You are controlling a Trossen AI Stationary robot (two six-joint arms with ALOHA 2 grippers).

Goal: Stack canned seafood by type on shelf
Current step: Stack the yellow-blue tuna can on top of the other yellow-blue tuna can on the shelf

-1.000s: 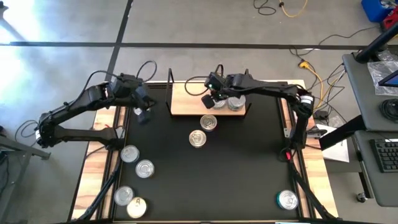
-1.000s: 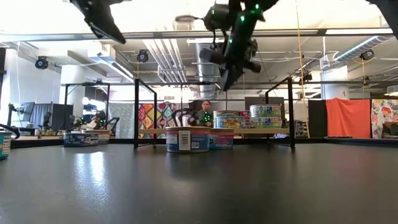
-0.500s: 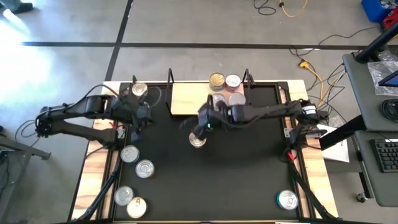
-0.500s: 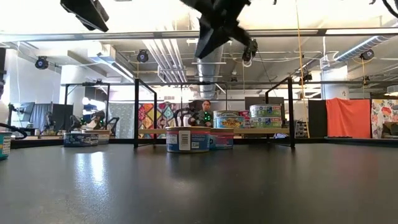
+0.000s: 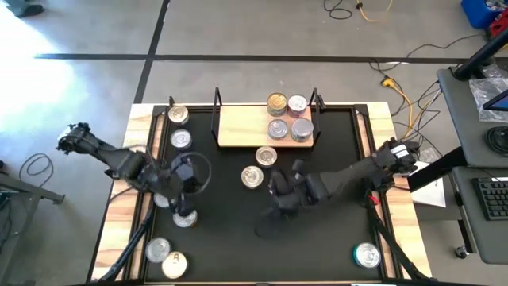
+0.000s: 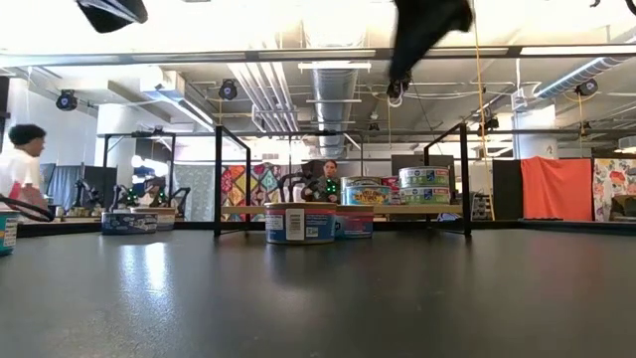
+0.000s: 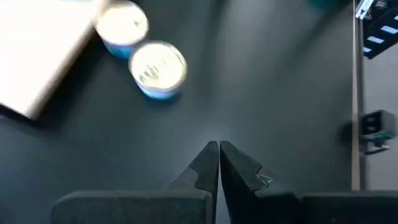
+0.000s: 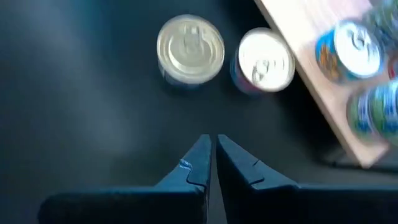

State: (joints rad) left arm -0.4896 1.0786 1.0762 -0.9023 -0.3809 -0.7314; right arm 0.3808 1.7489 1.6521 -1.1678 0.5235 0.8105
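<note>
**Both grippers are hovering empty while most tins are waiting off the shelf**

The shelf (image 5: 246, 127) is sitting at the table's (image 5: 333, 238) twelve o'clock edge, its black wire posts bracketing the light board. Tins, some stacked, are occupying its three o'clock end, with four lids showing from above: a gold one beside a silver one at the back, two more in front. Grouping them there is leaving the nine o'clock half of the board bare, which I judge is being kept for another type.

Two loose tins (image 5: 259, 167) are sitting just off the shelf's front edge, near the table's centre, within easy reach of either arm. Two more (image 5: 179, 127) are lying at ten o'clock, beside the shelf's end post. A cluster (image 5: 165, 256) is resting near seven o'clock, and a lone tin (image 5: 367, 255) is lying at five o'clock.

The right gripper (image 8: 210, 163) is hanging above the middle of the table with its fingers pressed together and nothing between them; its wrist view is showing the two central tins just ahead. The left gripper (image 7: 217, 165) is hovering at about eight o'clock, fingers likewise together and empty, above bare tabletop near a tin (image 5: 185, 216) there.

With both grippers narrow and unloaded, neither seems ready to grasp; opening would have to come first.
</note>
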